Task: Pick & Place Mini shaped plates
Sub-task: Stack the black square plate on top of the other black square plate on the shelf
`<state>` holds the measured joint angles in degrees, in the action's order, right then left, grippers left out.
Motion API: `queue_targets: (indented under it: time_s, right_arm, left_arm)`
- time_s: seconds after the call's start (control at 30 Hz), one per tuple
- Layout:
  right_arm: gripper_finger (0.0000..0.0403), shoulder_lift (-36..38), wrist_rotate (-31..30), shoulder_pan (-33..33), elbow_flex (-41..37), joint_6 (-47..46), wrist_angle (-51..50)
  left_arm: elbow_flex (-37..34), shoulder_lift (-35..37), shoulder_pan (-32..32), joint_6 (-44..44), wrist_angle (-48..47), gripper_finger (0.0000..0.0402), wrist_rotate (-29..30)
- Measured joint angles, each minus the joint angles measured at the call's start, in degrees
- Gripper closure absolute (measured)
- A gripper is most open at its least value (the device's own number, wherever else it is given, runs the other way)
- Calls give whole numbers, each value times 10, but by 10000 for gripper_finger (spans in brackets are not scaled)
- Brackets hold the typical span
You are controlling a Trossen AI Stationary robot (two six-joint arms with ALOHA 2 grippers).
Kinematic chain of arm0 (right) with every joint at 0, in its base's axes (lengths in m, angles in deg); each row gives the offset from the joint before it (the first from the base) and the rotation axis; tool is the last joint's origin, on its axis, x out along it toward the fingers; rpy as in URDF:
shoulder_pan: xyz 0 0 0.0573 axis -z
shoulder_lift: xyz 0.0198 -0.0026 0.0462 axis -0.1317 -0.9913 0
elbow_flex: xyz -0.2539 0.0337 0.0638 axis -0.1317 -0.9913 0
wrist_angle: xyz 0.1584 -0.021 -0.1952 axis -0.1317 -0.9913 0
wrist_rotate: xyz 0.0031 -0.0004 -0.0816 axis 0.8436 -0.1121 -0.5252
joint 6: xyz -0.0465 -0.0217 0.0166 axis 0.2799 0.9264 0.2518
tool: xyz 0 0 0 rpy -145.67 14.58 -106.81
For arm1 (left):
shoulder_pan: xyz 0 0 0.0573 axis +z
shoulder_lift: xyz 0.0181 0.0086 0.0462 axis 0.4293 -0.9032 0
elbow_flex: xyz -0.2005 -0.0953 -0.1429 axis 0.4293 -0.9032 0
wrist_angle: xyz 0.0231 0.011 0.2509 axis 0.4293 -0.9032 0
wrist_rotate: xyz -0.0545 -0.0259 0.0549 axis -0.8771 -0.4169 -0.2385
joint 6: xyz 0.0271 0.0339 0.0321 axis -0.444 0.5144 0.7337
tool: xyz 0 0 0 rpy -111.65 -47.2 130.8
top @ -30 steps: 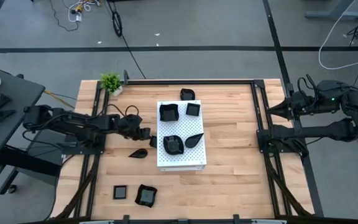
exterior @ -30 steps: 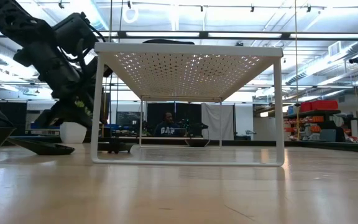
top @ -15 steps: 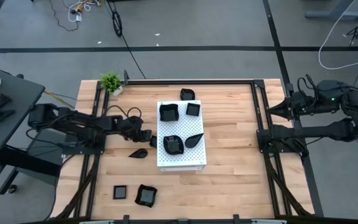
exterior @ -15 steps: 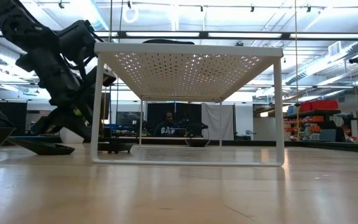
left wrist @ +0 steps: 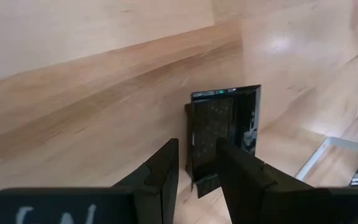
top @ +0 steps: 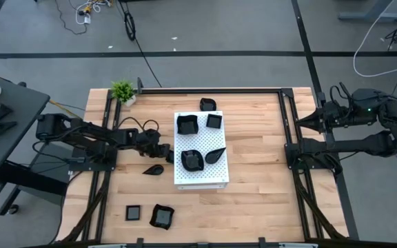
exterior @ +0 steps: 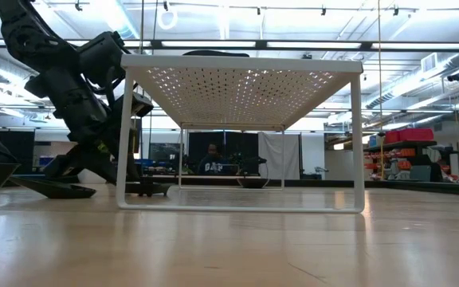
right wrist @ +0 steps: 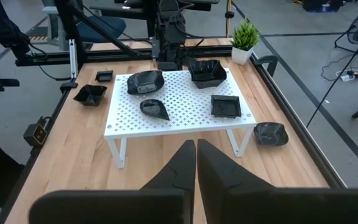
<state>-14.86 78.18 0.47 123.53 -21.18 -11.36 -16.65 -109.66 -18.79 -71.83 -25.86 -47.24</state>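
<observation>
A small square plate (left wrist: 224, 134) lies on the table under the left gripper (left wrist: 196, 163) just beside the white rack (top: 200, 150); it could be knocked against the rack's leg. The right gripper (right wrist: 196, 157) is closed, parked aside.

My left gripper (top: 164, 153) is hemmed in by the white perforated metal stand (top: 200, 178) just beside it; a leaf-shaped glossy black dish (top: 153, 169) lies near. The bare wooden tabletop (top: 253, 207) toward my right arm offers free passage.
</observation>
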Motion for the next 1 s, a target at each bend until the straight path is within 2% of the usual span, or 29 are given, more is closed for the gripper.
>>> queue_targets:
  time_s: [0.77,1.0]
  right_arm:
    - [381,0,0,0,0,0,0]
    - [381,0,0,0,0,0,0]
  left_arm:
    - [15,-27,0,6,-2,290,-1]
    - [15,-27,-1,1,-2,332,0]
